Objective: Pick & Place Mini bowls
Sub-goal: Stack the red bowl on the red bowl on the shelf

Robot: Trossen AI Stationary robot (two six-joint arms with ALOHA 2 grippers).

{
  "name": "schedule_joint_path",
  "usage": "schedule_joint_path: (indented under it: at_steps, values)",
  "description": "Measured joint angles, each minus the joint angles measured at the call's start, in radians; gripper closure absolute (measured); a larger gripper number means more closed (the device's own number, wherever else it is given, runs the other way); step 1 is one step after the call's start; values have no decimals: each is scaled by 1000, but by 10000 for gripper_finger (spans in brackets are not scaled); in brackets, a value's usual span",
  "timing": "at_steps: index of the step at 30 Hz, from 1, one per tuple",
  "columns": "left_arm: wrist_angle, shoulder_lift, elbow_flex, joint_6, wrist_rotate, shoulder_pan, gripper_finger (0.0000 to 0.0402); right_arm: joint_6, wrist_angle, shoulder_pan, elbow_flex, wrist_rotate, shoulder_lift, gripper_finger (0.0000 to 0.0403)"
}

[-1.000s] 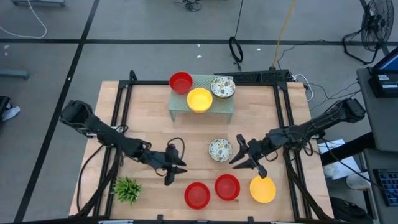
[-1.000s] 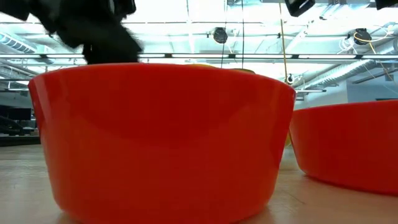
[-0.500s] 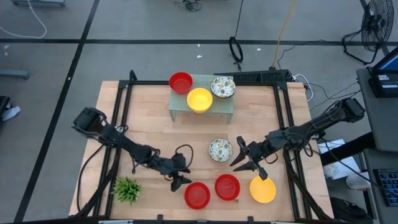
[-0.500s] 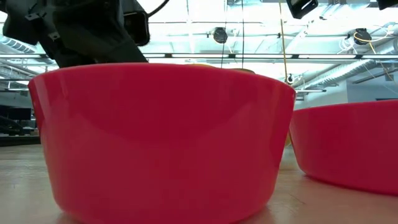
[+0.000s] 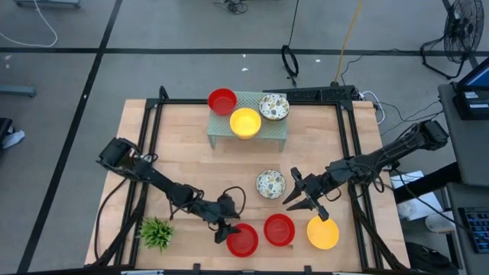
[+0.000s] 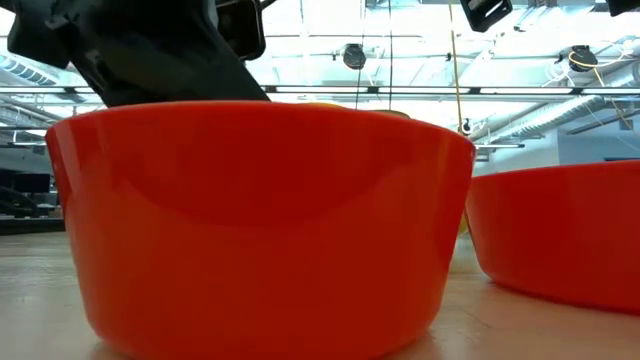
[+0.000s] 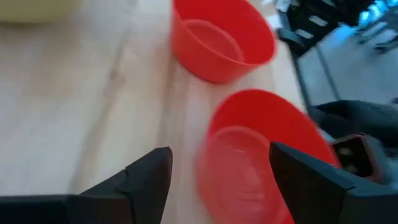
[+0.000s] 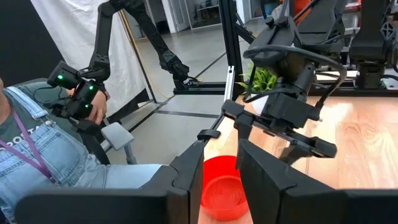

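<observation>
Seven mini bowls show in the high view. A red bowl [image 5: 222, 100], a yellow bowl [image 5: 245, 122] and a floral bowl [image 5: 273, 107] stand on the pale green mesh stand [image 5: 229, 137]. A floral bowl [image 5: 270, 183], two red bowls [image 5: 242, 240] [image 5: 279, 229] and a yellow bowl [image 5: 322, 233] rest on the table. My left gripper [image 5: 227, 227] is open at the nearer-left red bowl [image 7: 249, 168], one finger outside its wall and one over its hollow; no touch shows. My right gripper [image 5: 299, 196] is open between the floral and yellow bowls.
A small green spiky plant [image 5: 156, 231] stands near the table's near-left corner. The other red bowl [image 7: 221, 37] sits just to the right of the left gripper. The low view is filled by the two red bowls [image 6: 260, 220] [image 6: 560, 235]. A seated person [image 8: 50, 155] shows beyond the table.
My left gripper has travelled toward the table's near edge and to the right, from the bare wood left of centre up to the nearer-left red bowl, staying open. The bowls have not moved.
</observation>
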Motion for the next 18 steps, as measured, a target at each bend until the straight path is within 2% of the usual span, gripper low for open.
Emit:
schedule_joint_path:
  at_steps: [11,18]
  values:
    - [-78,0,0,2,-96,-20,128,0,0,0,0,0,0,314]
    - [-103,0,0,-6,-105,-27,128,-44,0,0,0,0,0,314]
